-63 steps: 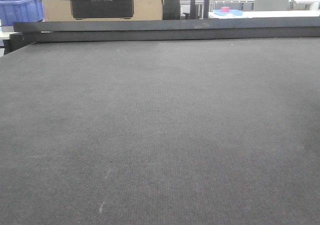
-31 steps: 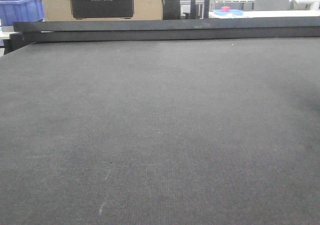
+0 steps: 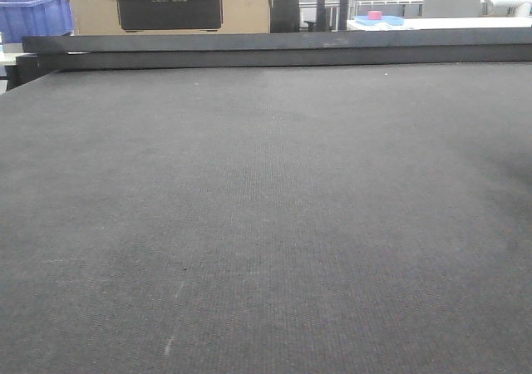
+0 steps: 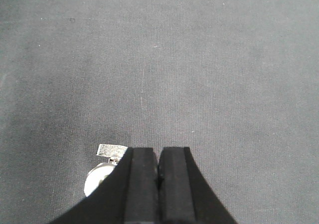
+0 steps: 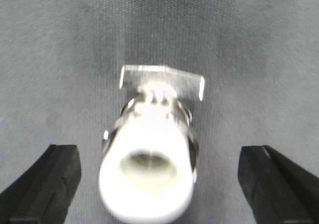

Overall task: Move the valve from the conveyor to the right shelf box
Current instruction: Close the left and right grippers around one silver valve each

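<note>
The conveyor (image 3: 266,208) is a wide dark grey woven belt that fills the front view, with a dark rail (image 3: 274,50) at its far edge. The valve (image 5: 149,164) is white with a silver handle and lies on the belt, its open end facing the right wrist camera. My right gripper (image 5: 159,179) is open, with one finger on each side of the valve and not touching it. My left gripper (image 4: 158,169) is shut and empty over the belt; the valve (image 4: 99,174) shows just left of it, partly hidden. Neither gripper shows in the front view.
Beyond the far rail stand a cardboard box (image 3: 166,4), a blue bin (image 3: 33,15) at far left, and a blue tray with a pink object (image 3: 376,17) at right. The right shelf box is out of view.
</note>
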